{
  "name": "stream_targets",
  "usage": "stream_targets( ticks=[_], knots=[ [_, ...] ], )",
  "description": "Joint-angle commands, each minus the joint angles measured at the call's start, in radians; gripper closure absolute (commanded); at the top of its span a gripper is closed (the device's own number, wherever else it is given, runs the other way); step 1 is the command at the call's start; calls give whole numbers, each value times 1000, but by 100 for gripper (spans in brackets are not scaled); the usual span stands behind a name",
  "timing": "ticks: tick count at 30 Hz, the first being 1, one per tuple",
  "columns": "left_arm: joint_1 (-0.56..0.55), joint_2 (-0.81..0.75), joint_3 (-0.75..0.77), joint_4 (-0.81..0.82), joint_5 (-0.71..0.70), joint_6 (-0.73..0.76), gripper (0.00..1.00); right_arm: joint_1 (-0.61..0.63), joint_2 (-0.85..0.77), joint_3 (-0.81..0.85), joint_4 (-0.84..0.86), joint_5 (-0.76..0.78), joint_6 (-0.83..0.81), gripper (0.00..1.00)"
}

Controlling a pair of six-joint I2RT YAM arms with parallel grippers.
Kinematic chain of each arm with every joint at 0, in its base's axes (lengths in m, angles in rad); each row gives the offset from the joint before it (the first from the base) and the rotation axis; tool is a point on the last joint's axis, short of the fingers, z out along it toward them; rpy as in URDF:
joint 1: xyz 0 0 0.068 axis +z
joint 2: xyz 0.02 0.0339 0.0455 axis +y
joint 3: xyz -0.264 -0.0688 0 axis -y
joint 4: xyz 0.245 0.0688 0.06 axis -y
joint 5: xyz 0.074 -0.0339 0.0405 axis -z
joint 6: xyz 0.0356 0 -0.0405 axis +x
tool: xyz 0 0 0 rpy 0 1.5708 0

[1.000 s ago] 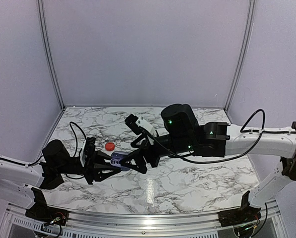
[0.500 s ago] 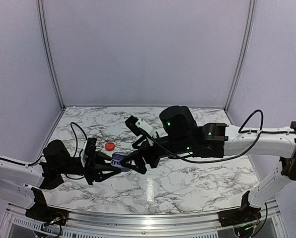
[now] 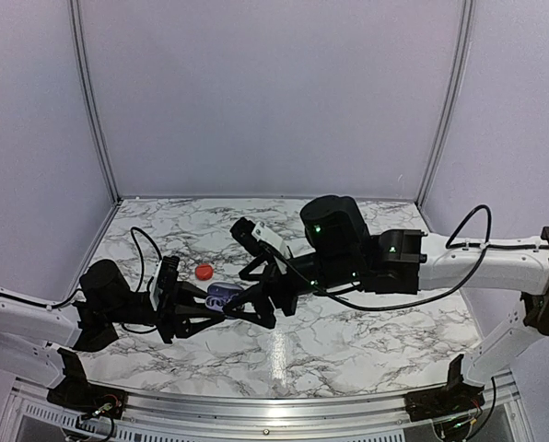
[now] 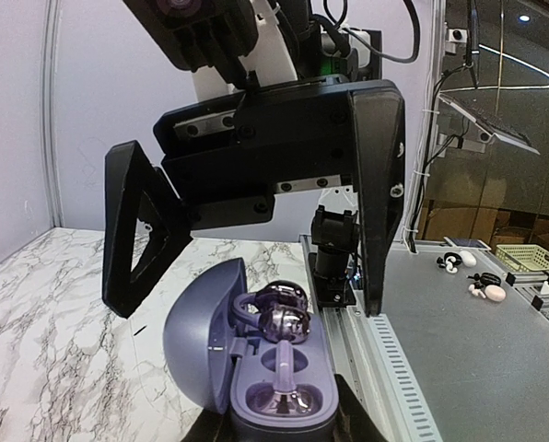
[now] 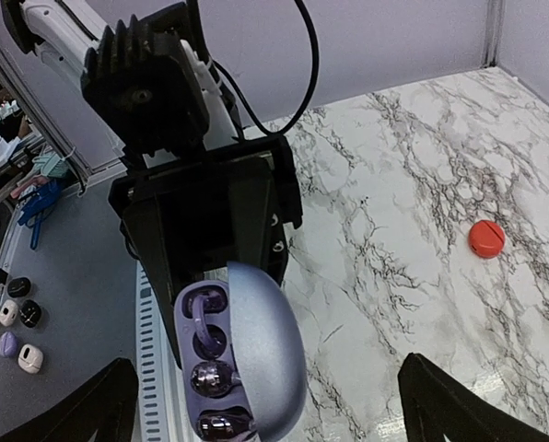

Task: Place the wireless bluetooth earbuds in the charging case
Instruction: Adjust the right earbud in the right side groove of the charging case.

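Note:
My left gripper [image 3: 210, 302] is shut on the base of a purple charging case [image 3: 223, 296], which it holds above the table with the lid open. In the left wrist view the case [image 4: 353, 368] holds a glossy silvery earbud [image 4: 284, 324] at its far end. Another earbud [image 4: 280, 402] lies in the near well. My right gripper [image 3: 253, 296] stands open just beyond the case, its fingers [image 4: 378, 184] spread wide on either side and clear of it. The right wrist view shows the domed lid [image 5: 267, 354] and two glossy earbuds [image 5: 210, 376] beside it.
A small red round object [image 3: 204, 272] lies on the marble table [image 3: 348, 341] behind the left gripper; it shows as well in the right wrist view as a red object [image 5: 485, 238]. Side and back walls close in the table. Cables hang from both arms.
The right gripper has shifted slightly near the case, staying open. The left arm and the case have held still.

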Motion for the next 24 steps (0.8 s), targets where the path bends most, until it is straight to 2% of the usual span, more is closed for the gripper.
stream_targets(
  ticks=[1,24],
  knots=[
    [1,-29,11,31,9,6,100,0,-64,-5,51,-38,-10,2],
    [1,-41,14,31,14,-5,100,-34,-48,-47,10,45,19,1]
  ],
)
